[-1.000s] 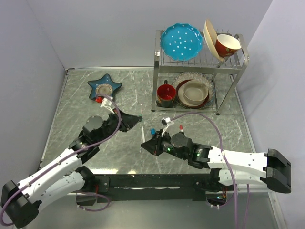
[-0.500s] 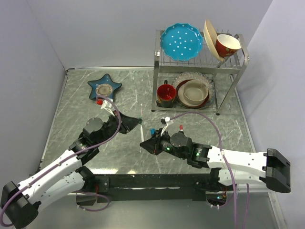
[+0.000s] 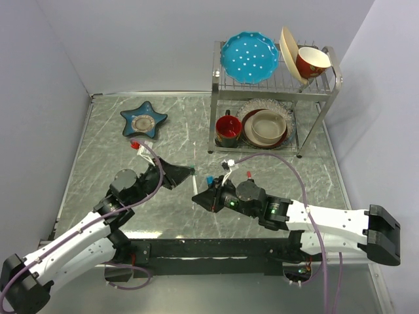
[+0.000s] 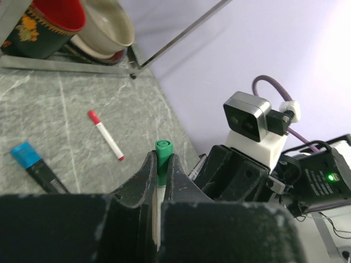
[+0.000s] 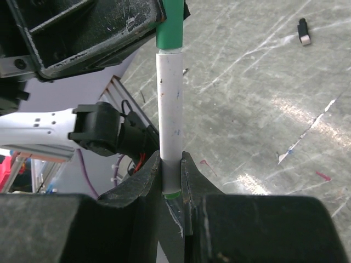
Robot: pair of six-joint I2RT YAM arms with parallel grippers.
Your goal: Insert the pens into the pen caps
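Observation:
A thin white pen (image 5: 170,104) is held off the table between both grippers. My right gripper (image 5: 171,159) is shut on its white barrel near the green-ended tail. My left gripper (image 4: 162,157) is shut on the green cap (image 4: 163,149), which sits on the pen's other end (image 5: 170,27). In the top view the left gripper (image 3: 189,169) and right gripper (image 3: 197,195) are a short way apart at the table's middle. A black marker with a blue end (image 4: 33,164) and a red-tipped thin pen (image 4: 107,141) lie on the table beyond. A small black cap (image 5: 303,31) lies apart.
A metal dish rack (image 3: 275,88) with plates, bowls and cups stands at the back right. A blue star-shaped dish (image 3: 143,119) sits at the back left. The marble table (image 3: 105,150) has raised walls on both sides.
My left gripper with the green cap has moved down toward the right gripper, closing the gap; less of the white barrel shows between them. The right arm has barely moved.

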